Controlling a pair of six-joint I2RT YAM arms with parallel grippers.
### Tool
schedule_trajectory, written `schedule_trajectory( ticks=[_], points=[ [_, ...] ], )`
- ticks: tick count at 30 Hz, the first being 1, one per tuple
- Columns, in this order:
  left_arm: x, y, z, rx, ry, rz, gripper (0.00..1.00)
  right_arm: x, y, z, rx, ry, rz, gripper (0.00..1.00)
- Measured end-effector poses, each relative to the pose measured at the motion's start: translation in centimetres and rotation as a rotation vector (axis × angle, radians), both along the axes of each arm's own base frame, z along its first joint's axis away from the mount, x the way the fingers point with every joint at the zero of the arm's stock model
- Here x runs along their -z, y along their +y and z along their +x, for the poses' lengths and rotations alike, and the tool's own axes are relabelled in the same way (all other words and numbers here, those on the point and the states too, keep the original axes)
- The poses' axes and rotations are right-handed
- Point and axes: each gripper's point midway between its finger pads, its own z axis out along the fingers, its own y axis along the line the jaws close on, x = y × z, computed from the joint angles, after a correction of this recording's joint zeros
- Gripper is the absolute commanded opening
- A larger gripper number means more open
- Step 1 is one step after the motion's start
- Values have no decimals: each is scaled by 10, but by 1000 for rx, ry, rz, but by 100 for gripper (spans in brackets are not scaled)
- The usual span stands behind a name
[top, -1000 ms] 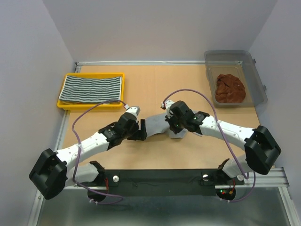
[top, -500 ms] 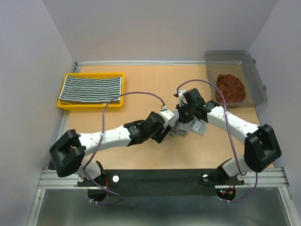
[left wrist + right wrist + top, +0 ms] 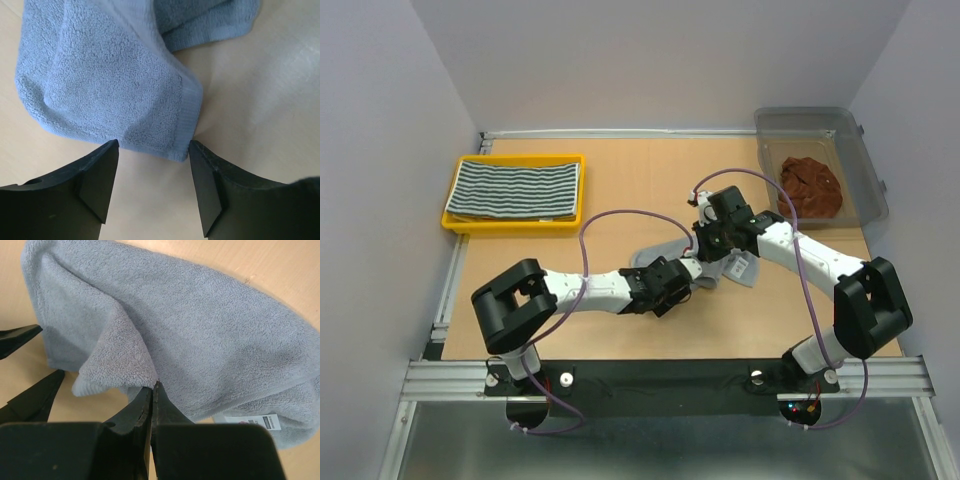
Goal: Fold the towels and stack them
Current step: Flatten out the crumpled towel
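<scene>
right pincer (image 3: 153, 386) clamped on grey towel (image 3: 210, 335) fold, left pincer (image 3: 152, 150) agape at its corner, gripping nothing

Grey towel (image 3: 200, 330): plain grey, white label (image 3: 250, 421). Striped towel (image 3: 517, 190): black-white stripes; its tray (image 3: 510, 226) yellow. Rust-brown towel (image 3: 810, 187): plain; bin (image 3: 800, 130) smoky-clear. Table (image 3: 640, 180) tan. My jaws black.

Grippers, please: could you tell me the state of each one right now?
Left gripper: open, at a corner of the grey towel, holding nothing.
Right gripper: shut on the grey towel.
</scene>
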Motion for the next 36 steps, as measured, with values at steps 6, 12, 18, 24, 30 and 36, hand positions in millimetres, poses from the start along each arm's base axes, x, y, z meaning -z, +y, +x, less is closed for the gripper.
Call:
schedule_trajectory(
  ticks=[6, 12, 18, 24, 30, 36],
  points=[
    [1, -13, 7, -23, 17, -32, 62, 0, 2, -1, -3, 6, 9, 1],
    [7, -24, 5, -33, 111, -92, 22, 0, -3, 1, 17, 4, 2, 1],
    [9, -29, 4, -57, 178, -150, 0, 1, -5, 3, 40, 1, -7, 1],
    [6, -24, 11, -120, 204, -188, 0, 2, -11, 8, 99, 0, -20, 1],
    [-18, 13, 25, -248, 220, -193, 0, 1, -20, 14, 157, -8, -35, 1],
    [-136, 20, 68, -318, 56, -427, 0, -21, -19, 29, 178, -67, -23, 31]
  ],
)
